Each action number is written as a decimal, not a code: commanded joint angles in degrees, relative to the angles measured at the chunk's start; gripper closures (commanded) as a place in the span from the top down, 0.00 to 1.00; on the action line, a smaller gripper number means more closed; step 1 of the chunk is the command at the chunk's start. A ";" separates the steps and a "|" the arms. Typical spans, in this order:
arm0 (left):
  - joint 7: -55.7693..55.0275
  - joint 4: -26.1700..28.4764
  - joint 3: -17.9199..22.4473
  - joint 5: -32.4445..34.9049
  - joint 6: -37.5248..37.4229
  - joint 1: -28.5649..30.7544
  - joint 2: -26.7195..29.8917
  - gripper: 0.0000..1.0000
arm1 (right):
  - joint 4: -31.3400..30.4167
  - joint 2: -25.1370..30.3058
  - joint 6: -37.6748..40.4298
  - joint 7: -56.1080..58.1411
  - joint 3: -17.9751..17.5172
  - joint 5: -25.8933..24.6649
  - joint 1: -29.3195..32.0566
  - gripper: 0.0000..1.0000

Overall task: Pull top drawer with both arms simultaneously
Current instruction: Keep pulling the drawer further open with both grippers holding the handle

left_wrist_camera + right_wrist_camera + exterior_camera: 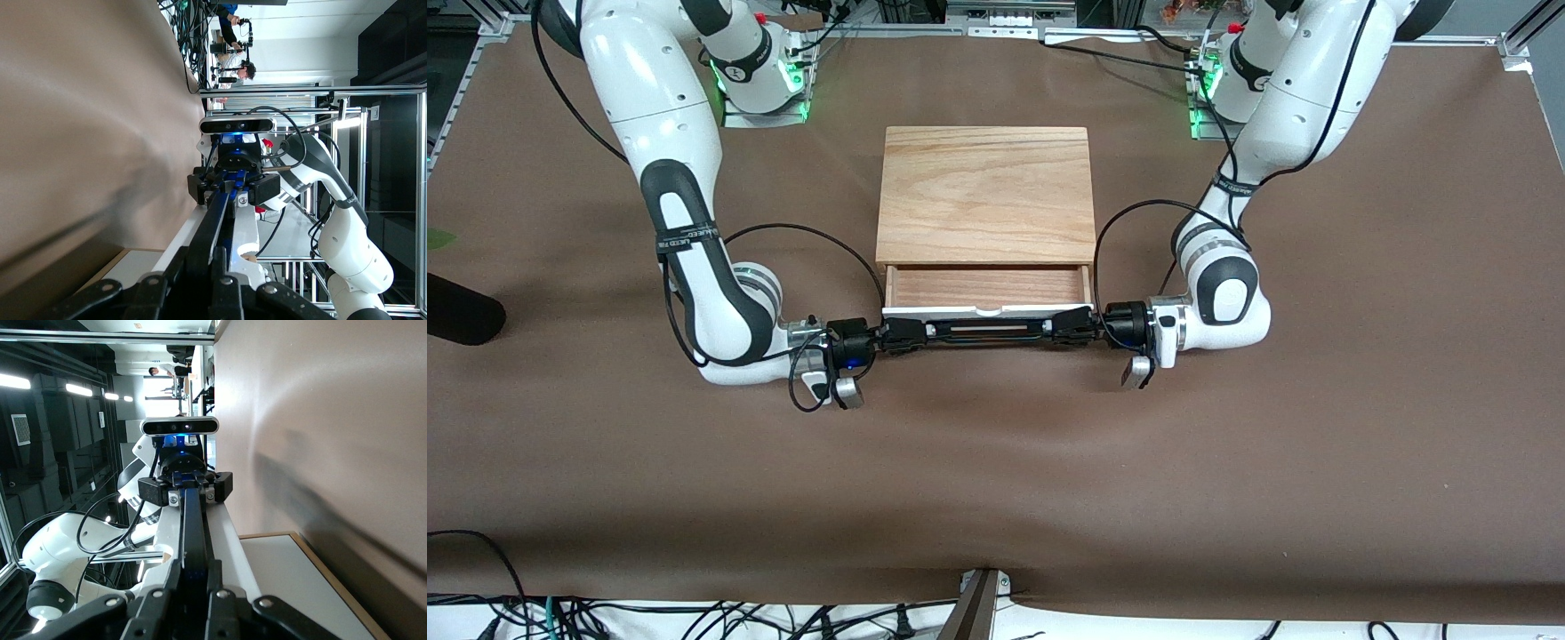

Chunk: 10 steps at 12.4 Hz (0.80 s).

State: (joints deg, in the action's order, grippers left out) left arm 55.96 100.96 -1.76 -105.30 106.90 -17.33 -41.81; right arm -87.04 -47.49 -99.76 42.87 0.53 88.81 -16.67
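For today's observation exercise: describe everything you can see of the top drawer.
The top drawer is shallow and wide, with a reddish-brown wood inside, a white front and a long black bar handle. It is partly pulled out of its light-wood-topped box, toward the front camera. The left gripper and right gripper are each shut on one end of the handle.

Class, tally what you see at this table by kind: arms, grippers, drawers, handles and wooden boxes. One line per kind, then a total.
Arms: 2, right arm and left arm
Grippers: 2, right gripper and left gripper, both shut on the handle
Drawers: 1, top drawer, partly open
Handles: 1, handle
Wooden boxes: 1, box
Total: 7
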 commanded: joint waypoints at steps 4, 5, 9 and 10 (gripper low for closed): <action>-0.95 -0.23 2.02 -1.84 -2.31 2.65 1.03 0.00 | 1.08 2.84 4.40 -8.16 0.70 2.42 3.57 0.00; -1.03 -0.41 2.02 -1.66 -2.31 2.83 0.77 0.00 | 1.08 2.93 4.40 -8.24 0.70 2.42 3.57 0.00; -1.47 -1.55 3.34 -1.22 -2.39 2.74 0.16 0.00 | 1.17 2.93 4.40 -8.59 0.70 2.59 3.57 0.00; -1.47 -1.55 3.34 -0.87 -2.39 2.83 0.15 0.00 | 1.26 2.84 4.40 -8.68 0.79 2.77 3.66 0.00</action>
State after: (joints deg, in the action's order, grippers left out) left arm 56.04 100.40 -1.35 -105.29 106.02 -17.34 -42.40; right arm -86.82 -47.49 -100.06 42.62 0.53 88.91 -16.81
